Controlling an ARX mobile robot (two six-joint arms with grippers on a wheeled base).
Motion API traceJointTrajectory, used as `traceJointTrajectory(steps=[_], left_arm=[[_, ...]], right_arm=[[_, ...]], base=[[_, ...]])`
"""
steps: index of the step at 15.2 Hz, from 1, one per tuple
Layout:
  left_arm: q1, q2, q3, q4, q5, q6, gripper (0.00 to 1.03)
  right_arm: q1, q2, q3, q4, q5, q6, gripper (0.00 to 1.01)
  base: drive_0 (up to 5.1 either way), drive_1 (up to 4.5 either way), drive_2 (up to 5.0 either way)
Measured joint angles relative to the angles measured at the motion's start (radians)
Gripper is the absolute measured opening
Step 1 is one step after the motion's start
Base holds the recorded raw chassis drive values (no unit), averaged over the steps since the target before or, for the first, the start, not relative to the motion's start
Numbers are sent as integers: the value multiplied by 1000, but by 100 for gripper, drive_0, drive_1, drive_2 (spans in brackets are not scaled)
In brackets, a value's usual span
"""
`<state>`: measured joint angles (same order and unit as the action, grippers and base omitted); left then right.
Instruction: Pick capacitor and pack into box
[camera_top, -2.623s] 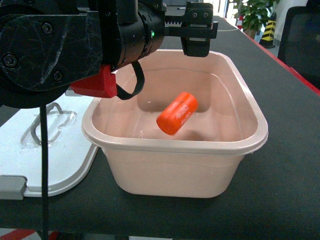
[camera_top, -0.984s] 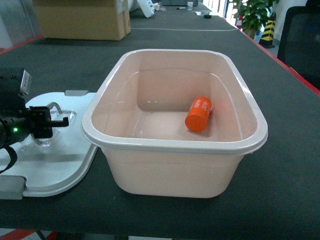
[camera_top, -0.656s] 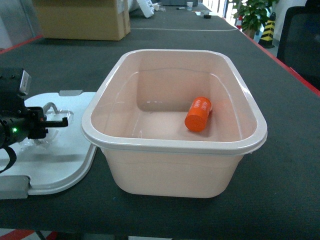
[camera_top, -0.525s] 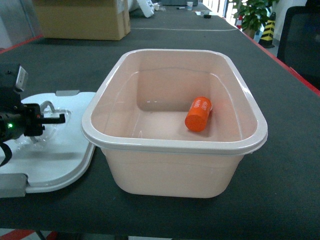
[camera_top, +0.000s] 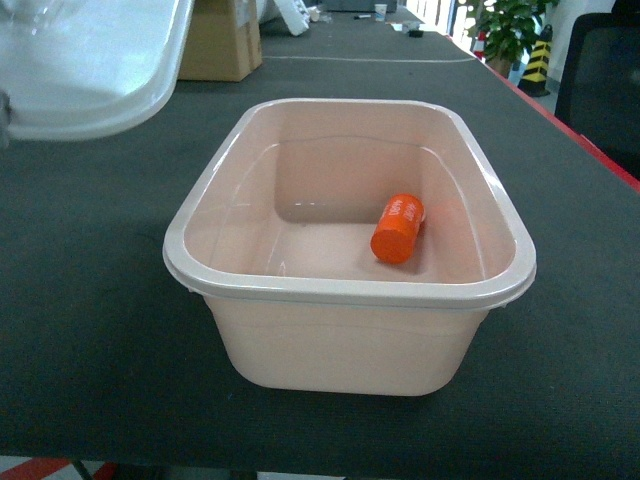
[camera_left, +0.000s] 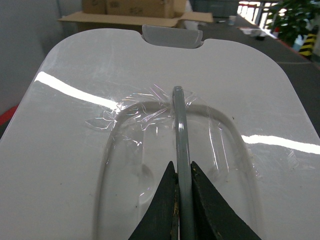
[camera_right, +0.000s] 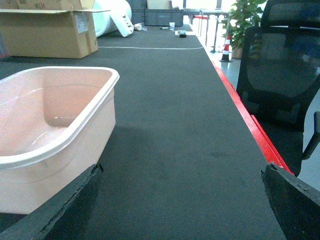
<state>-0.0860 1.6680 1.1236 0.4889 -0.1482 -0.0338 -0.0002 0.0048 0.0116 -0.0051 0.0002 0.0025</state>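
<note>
You can see that the orange capacitor (camera_top: 398, 228) already lies on its side inside the box (camera_top: 350, 285), on the floor of the tub toward the right wall, so the picking and packing part looks done. What is left, in my judgement, is to close the box: the lid (camera_top: 90, 70) hangs in the air at the upper left of the head view, well apart from the box and not over it. Your left gripper (camera_left: 180, 200) is clenched on the wire handle (camera_left: 179, 130) of the lid, the two dark fingers pinching the wire between them. Your right gripper (camera_right: 180, 200) shows only its two finger edges spread wide at the bottom corners of its own view, so it is released and holds nothing; it waits out of the head view, back on the near side and to the right of the box. The dark table (camera_top: 100, 300) is free around the box on all sides. A cardboard carton (camera_top: 220, 40) stands far behind, and the red table edge (camera_right: 250, 125) runs on your right side.
</note>
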Motion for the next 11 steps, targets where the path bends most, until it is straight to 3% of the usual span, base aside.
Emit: traceJointTrajectory(steps=[2,4,5,11], left_arm=[[-144,-28,50,-113,-76,-19,2],[-306,12,72,-199,-191,-42,2],[-354,34,89,-214,-216,-54,2],[-472,97,145,-241,-269,-99,2]], right_arm=[[0,0,0,0,0,0,98],[0,0,0,0,0,0,98],[0,0,0,0,0,0,98],[0,0,0,0,0,0,98]], base=[[0,0,0],[0,0,0],[0,0,0],[0,0,0]])
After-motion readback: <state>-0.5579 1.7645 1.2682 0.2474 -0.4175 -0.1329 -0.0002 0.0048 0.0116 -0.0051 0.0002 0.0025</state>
